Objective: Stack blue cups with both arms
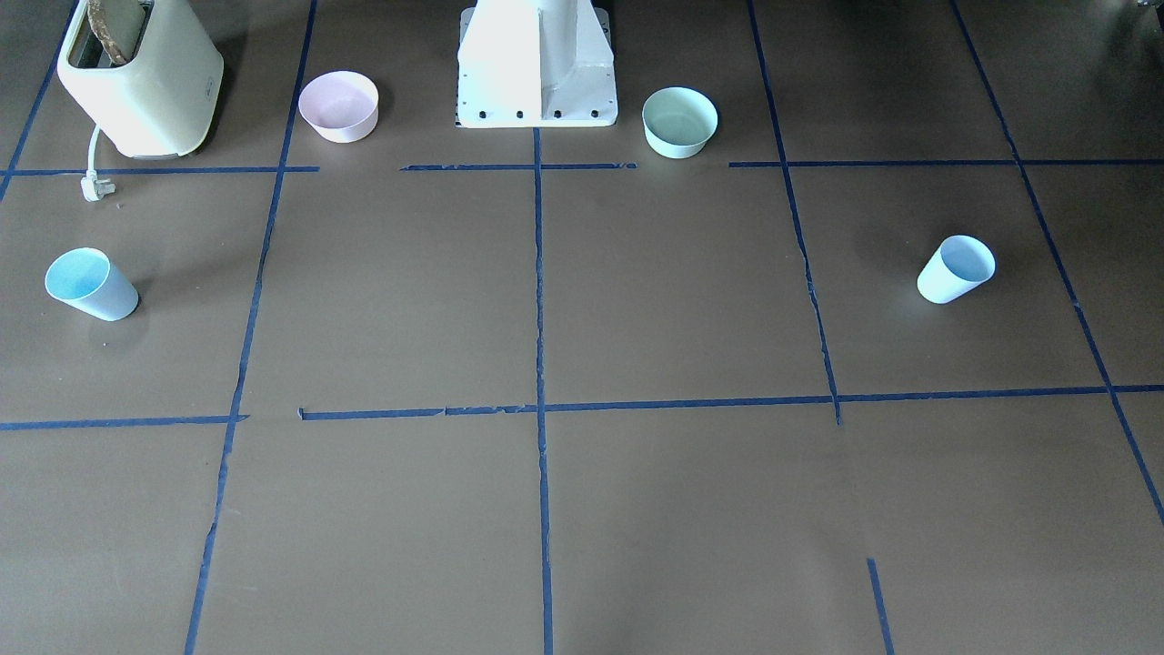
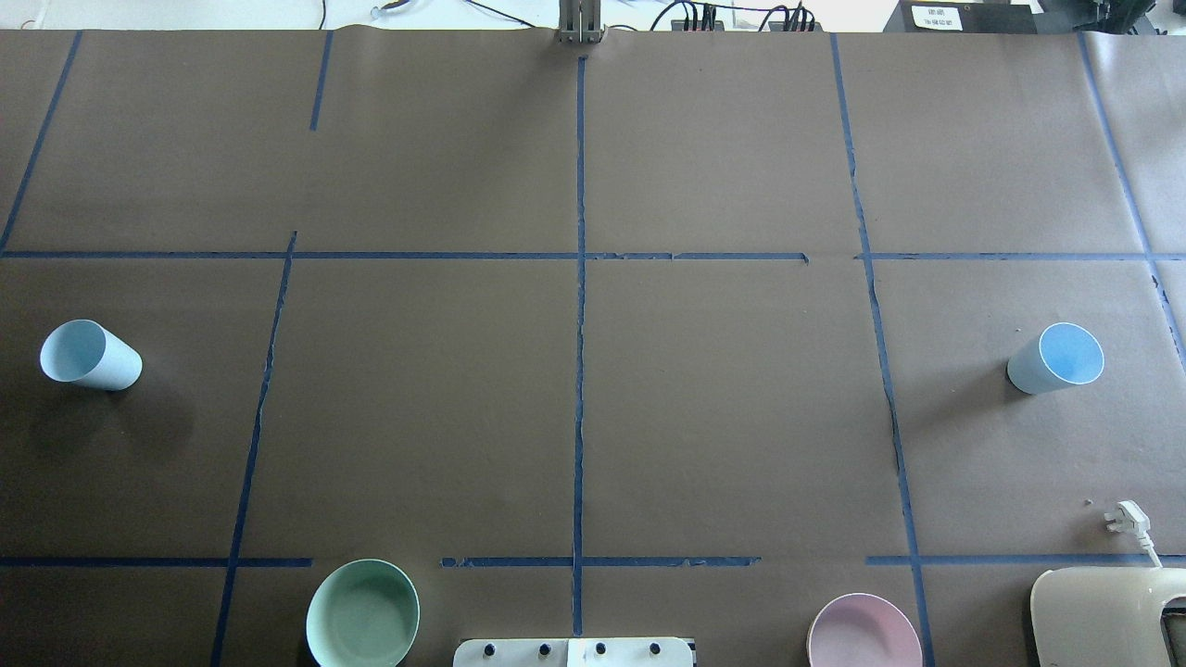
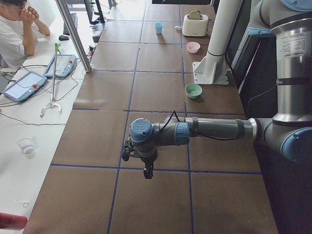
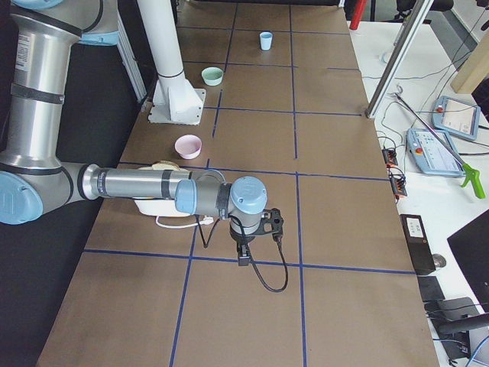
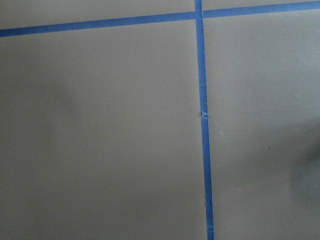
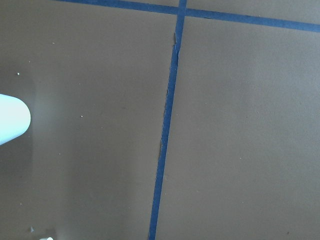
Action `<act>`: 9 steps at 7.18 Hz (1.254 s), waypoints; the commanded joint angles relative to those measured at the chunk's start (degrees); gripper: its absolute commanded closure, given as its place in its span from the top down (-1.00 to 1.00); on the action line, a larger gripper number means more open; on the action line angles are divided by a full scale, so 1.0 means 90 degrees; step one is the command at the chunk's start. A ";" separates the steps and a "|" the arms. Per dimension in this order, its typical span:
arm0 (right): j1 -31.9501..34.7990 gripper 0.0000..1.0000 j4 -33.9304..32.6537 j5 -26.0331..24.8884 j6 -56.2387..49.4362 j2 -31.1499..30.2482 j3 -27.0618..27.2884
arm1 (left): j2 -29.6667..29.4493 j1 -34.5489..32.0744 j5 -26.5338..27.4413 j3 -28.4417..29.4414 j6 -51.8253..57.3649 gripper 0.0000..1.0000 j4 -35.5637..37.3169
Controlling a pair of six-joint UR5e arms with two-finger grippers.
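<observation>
Two pale blue cups stand upright, far apart, at opposite ends of the table. One cup (image 2: 90,355) (image 1: 955,268) is on my left side. The other cup (image 2: 1056,358) (image 1: 91,284) is on my right side, and its side shows at the left edge of the right wrist view (image 6: 12,125). My left gripper (image 3: 146,171) shows only in the exterior left view, hanging above the table. My right gripper (image 4: 243,256) shows only in the exterior right view. I cannot tell whether either is open or shut.
A mint-green bowl (image 2: 362,613) and a pink bowl (image 2: 864,632) stand near the white base column (image 1: 536,64). A cream toaster (image 1: 136,77) with a loose white plug (image 1: 94,186) sits on my right side. Blue tape lines cross the brown table.
</observation>
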 commanded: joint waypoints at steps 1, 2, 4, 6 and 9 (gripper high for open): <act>-0.0010 1.00 0.0007 0.0001 0.0000 0.0004 0.0010 | 0.0009 0.0033 0.0005 -0.0031 0.0010 1.00 0.0000; -0.0010 1.00 0.0007 0.0011 0.0000 0.0014 0.0010 | 0.0000 0.0034 0.0005 -0.0108 0.0000 1.00 0.0000; -0.0010 1.00 0.0007 0.0011 0.0000 0.0033 0.0020 | -0.0010 0.0179 0.0034 -0.0138 0.0000 1.00 -0.0155; -0.0020 1.00 0.0007 0.0011 0.0000 0.0053 0.0030 | -0.0553 0.0200 0.0054 0.0152 -0.0058 1.00 -0.1505; -0.0029 1.00 0.0007 0.0020 0.0000 0.0053 0.0030 | -0.0635 0.0258 -0.0005 0.0125 -0.0563 1.00 -0.1728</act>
